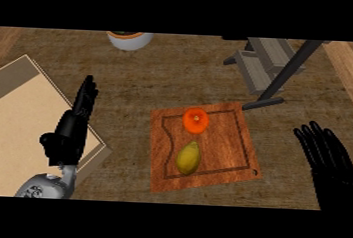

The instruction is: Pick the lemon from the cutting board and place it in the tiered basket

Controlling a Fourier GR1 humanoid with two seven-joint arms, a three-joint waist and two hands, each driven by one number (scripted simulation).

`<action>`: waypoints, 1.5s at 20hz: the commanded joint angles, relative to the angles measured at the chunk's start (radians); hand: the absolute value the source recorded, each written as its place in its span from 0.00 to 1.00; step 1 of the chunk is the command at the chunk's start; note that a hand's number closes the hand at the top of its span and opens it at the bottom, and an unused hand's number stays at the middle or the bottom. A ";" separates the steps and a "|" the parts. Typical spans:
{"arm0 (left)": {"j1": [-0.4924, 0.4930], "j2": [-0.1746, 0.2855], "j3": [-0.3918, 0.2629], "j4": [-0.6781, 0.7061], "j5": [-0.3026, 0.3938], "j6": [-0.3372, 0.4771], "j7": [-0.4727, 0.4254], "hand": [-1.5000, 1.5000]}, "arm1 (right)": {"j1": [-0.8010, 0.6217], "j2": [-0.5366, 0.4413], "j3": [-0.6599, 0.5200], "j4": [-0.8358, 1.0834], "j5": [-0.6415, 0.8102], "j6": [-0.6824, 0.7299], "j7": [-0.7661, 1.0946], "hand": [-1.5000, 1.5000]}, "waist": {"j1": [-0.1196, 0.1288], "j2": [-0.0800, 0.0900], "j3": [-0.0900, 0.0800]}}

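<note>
Black and straight-fingered, my right hand [327,155] stands at the lower right of the frame, holding nothing. My left hand [74,121] is equally open at the left, over the edge of an open cardboard box. Between them the lemon [189,158] lies on the near half of the wooden cutting board [234,143], just short of an orange fruit [196,119]. The tiered basket [267,60] stands at the upper right, so I judge the right hand better placed for the carry.
</note>
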State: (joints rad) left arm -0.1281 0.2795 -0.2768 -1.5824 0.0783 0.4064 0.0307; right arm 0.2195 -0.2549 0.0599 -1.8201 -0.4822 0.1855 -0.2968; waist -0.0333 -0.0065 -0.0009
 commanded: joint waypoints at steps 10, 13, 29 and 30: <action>-0.018 -0.012 -0.021 0.004 -0.025 0.000 0.022 0.50 | 0.040 -0.467 0.048 -0.456 0.640 -0.057 0.467 0.00 | 0.015 -0.001 -0.008; -0.053 -0.034 -0.033 -0.003 -0.029 0.000 0.034 0.50 | -0.013 -0.474 0.142 -0.558 0.740 -0.051 0.690 0.00 | 0.033 0.004 -0.007; -0.037 -0.054 -0.011 0.026 -0.044 -0.026 0.014 0.50 | -0.650 -0.100 0.672 -0.470 0.859 0.091 1.607 0.00 | 0.051 0.001 -0.003; -0.040 -0.059 0.000 0.056 -0.047 -0.027 -0.010 0.50 | -0.624 -0.102 0.677 -0.516 0.846 0.107 1.633 0.00 | 0.039 0.002 -0.002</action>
State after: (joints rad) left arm -0.1836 0.2225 -0.2834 -1.5243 0.0389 0.3805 0.0270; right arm -0.3313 -0.4424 0.6498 -2.3128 0.3470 0.2132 1.0818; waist 0.0155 -0.0018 -0.0040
